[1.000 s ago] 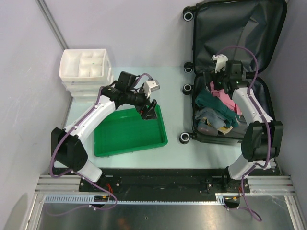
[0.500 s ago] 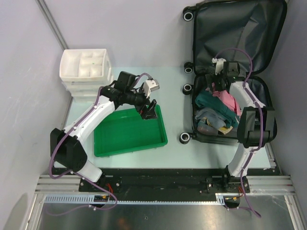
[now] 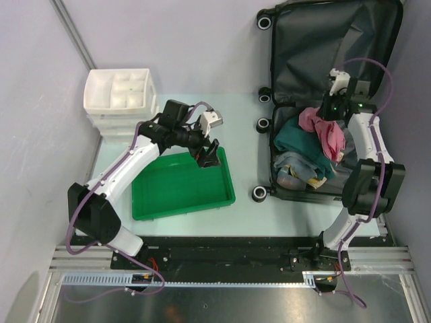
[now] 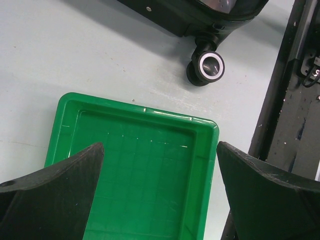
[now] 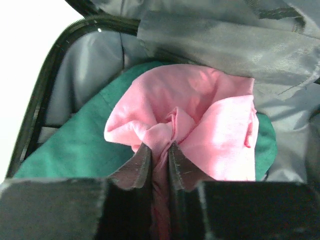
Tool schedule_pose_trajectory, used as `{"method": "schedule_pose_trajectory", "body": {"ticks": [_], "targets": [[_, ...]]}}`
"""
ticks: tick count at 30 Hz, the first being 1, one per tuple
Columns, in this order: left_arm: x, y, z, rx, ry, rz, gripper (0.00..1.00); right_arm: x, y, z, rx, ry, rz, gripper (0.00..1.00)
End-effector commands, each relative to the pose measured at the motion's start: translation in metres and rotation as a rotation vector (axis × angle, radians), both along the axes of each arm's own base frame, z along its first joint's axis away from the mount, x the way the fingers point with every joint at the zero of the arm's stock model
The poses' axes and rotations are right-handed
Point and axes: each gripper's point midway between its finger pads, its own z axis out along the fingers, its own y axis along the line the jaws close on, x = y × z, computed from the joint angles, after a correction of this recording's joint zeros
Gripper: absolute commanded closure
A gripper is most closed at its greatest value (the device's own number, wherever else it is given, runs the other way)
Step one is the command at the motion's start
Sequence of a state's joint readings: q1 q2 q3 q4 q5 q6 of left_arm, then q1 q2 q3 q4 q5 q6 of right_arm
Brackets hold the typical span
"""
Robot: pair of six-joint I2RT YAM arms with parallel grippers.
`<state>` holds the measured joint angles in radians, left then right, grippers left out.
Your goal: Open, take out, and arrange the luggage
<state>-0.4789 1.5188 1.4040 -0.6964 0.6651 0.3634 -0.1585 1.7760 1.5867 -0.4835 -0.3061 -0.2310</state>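
We see left tool [image 4: 159, 170] wide open over green tray [image 4: 135, 106]. Then luggage [image 3: 316, 40] lies open on counter [image 3: 242, 134], rt side; lid's far edge cut off, shell art hidden; long axis left-to-right w/ lid away. Farther rt, right tool [image 5: 160, 155] pinches pink cloth [image 5: 200, 115].

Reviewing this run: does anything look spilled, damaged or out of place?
Nothing stands out. The luggage lies open, clothes heaped inside; the right gripper pinches a pink garment, the open left gripper hovers above the green tray.

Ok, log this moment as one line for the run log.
suitcase: open | right tool: shut on pink cloth, above teal cloth | left tool: open, empty, over green tray
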Motion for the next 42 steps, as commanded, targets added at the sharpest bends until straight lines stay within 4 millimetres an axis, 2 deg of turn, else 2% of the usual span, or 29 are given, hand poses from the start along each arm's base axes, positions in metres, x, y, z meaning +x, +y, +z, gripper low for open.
{"method": "schedule_pose_trajectory", "body": {"ticks": [1,2,8,12,17,20,21,22,23,25,26,27,28,29,30,31,32,33,34,35,36,37,38,40,41,42], "targets": [[-0.001,-0.001,0.036,-0.069,-0.048,0.02,0.0,-0.013,0.01,0.087,0.12,-0.187,0.087,0.93],[-0.003,-0.002,0.038,-0.079,-0.047,0.014,0.0,-0.018,0.014,0.092,0.143,-0.196,0.113,1.0],[-0.003,-0.008,0.067,-0.156,-0.02,0.071,0.0,-0.048,0.042,0.118,0.236,-0.258,0.257,1.0],[-0.005,-0.013,0.084,-0.184,-0.075,0.088,0.0,-0.063,0.058,0.138,0.273,-0.307,0.325,1.0],[0.003,-0.026,0.102,-0.19,-0.194,0.084,0.0,-0.081,0.08,0.144,0.304,-0.295,0.391,1.0],[0.005,-0.043,0.118,-0.21,-0.266,0.041,0.0,-0.096,0.097,0.138,0.321,-0.266,0.449,1.0],[0.004,-0.054,0.117,-0.212,-0.27,0.017,0.0,-0.099,0.101,0.136,0.321,-0.26,0.459,1.0],[0.005,-0.061,0.128,-0.233,-0.297,0.0,0.0,-0.105,0.108,0.133,0.322,-0.251,0.471,1.0],[0.007,-0.07,0.137,-0.258,-0.329,-0.014,0.0,-0.108,0.111,0.133,0.321,-0.247,0.477,1.0],[0.004,-0.092,0.14,-0.288,-0.352,-0.044,0.0,-0.114,0.114,0.131,0.318,-0.238,0.478,1.0],[0.006,-0.103,0.154,-0.347,-0.4,-0.041,0.0,-0.117,0.116,0.13,0.318,-0.232,0.481,1.0],[-0.002,-0.117,0.156,-0.374,-0.419,-0.062,0.0,-0.118,0.117,0.129,0.317,-0.228,0.48,1.0],[0.002,-0.123,0.149,-0.372,-0.439,-0.029,0.0,-0.12,0.117,0.129,0.316,-0.227,0.475,1.0],[0.005,-0.133,0.163,-0.42,-0.509,-0.012,0.0,-0.122,0.117,0.128,0.313,-0.226,0.473,1.0],[-0.005,-0.147,0.165,-0.442,-0.533,-0.022,0.0,-0.123,0.117,0.128,0.311,-0.224,0.469,1.0],[-0.001,-0.158,0.156,-0.443,-0.546,-0.007,0.0,-0.124,0.117,0.127,0.308,-0.223,0.471,1.0],[0.009,-0.163,0.166,-0.465,-0.609,0.054,0.0,-0.125,0.118,0.126,0.309,-0.221,0.474,1.0],[0.005,-0.176,0.161,-0.469,-0.611,0.052,0.0,-0.126,0.118,0.125,0.312,-0.216,0.476,1.0],[0.009,-0.182,0.17,-0.482,-0.629,0.077,0.0,-0.127,0.118,0.125,0.309,-0.213,0.478,1.0],[0.02,-0.196,0.154,-0.458,-0.618,0.1,0.0,-0.128,0.117,0.124,0.307,-0.212,0.479,1.0],[0.021,-0.204,0.153,-0.46,-0.619,0.106,0.0,-0.129,0.116,0.124,0.308,-0.21,0.479,1.0],[0.026,-0.21,0.162,-0.477,-0.634,0.119,0.0,-0.13,0.116,0.123,0.31,-0.209,0.483,1.0],[0.036,-0.222,0.143,-0.45,-0.62,0.13,0.0,-0.131,0.116,0.124,0.31,-0.211,0.486,1.0],[0.051,-0.229,0.143,-0.447,-0.625,0.186,0.0,-0.132,0.111,0.124,0.312,-0.215,0.481,1.0],[0.06,-0.236,0.126,-0.418,-0.619,0.2,0.0,-0.132,0.108,0.124,0.313,-0.216,0.48,1.0],[0.069,-0.236,0.12,-0.399,-0.624,0.235,0.0,-0.133,0.108,0.124,0.322,-0.213,0.487,1.0]]}}
